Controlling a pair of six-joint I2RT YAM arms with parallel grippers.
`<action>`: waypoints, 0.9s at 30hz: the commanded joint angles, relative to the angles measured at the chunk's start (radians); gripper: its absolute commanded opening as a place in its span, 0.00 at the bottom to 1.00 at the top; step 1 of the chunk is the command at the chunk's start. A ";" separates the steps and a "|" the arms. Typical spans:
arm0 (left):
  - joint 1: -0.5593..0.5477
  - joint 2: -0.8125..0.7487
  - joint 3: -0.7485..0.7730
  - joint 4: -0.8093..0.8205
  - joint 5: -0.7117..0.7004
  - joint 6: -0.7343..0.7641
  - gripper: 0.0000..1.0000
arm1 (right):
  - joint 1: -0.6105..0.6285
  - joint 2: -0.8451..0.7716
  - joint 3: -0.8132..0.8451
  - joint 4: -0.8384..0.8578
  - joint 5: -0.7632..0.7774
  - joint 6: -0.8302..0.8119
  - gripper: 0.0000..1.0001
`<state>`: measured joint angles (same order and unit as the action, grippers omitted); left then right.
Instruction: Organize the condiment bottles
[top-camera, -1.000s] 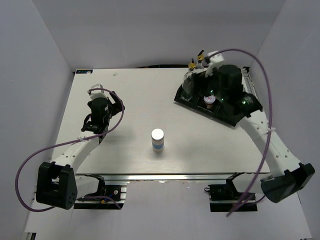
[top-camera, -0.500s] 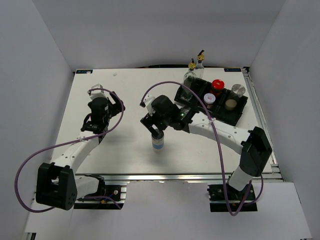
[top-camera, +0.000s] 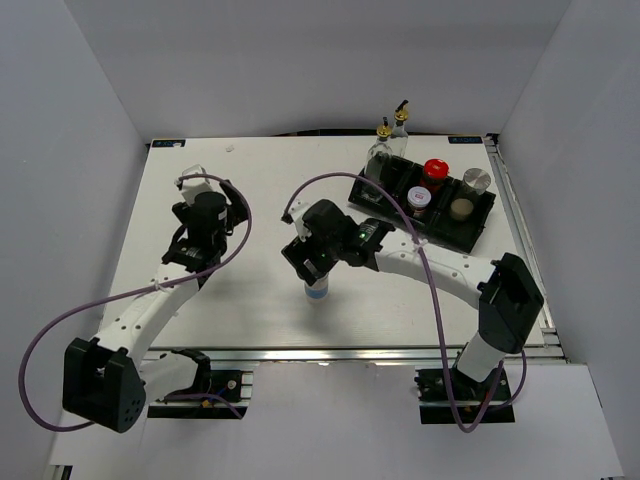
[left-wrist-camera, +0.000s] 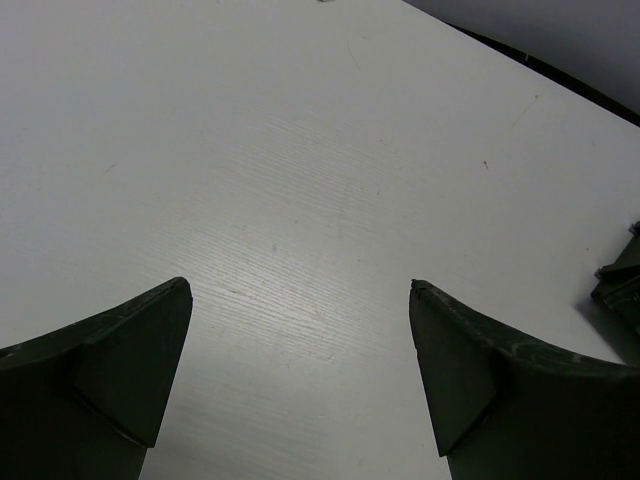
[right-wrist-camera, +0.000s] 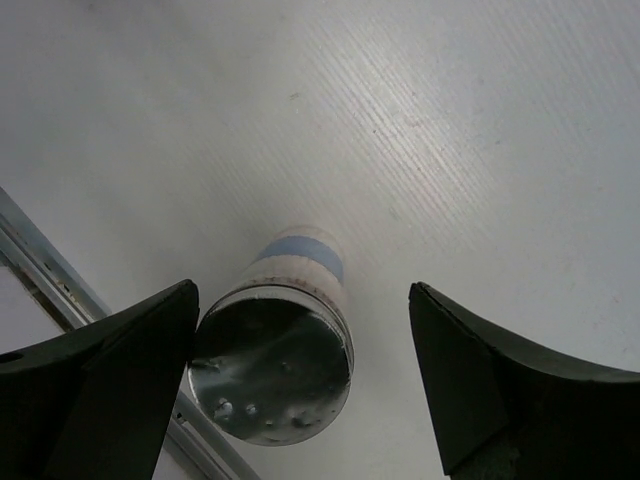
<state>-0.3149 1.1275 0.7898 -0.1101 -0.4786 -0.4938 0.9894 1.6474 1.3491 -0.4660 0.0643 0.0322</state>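
Observation:
A white-topped shaker with a blue band stands alone at the table's middle front. My right gripper hangs over it, open. In the right wrist view the shaker stands between the jaws, close to the left finger, and the gripper is not closed on it. The black tray at the back right holds two clear cruets, a red-lidded jar, a silver-lidded jar and a second shaker. My left gripper is open and empty over bare table.
A pale round top sits in the tray's right end. The tray's corner shows at the right edge of the left wrist view. A metal rail runs along the table's near edge, close to the shaker.
My right arm swung from the tray to the lone shaker and has now settled lower over it. My left gripper shifted slightly toward the back.

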 joint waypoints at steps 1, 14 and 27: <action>-0.053 -0.049 0.071 -0.097 -0.191 0.017 0.98 | 0.005 -0.012 -0.022 -0.016 0.014 0.046 0.89; -0.107 -0.178 0.062 -0.083 -0.302 0.047 0.98 | 0.011 -0.129 -0.111 -0.006 0.161 0.146 0.23; -0.107 -0.075 -0.017 0.183 -0.019 0.103 0.98 | -0.548 -0.438 -0.196 -0.007 0.291 0.258 0.16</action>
<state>-0.4210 1.0565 0.7753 -0.0200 -0.5598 -0.4137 0.5304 1.2800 1.1519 -0.5240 0.3027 0.2401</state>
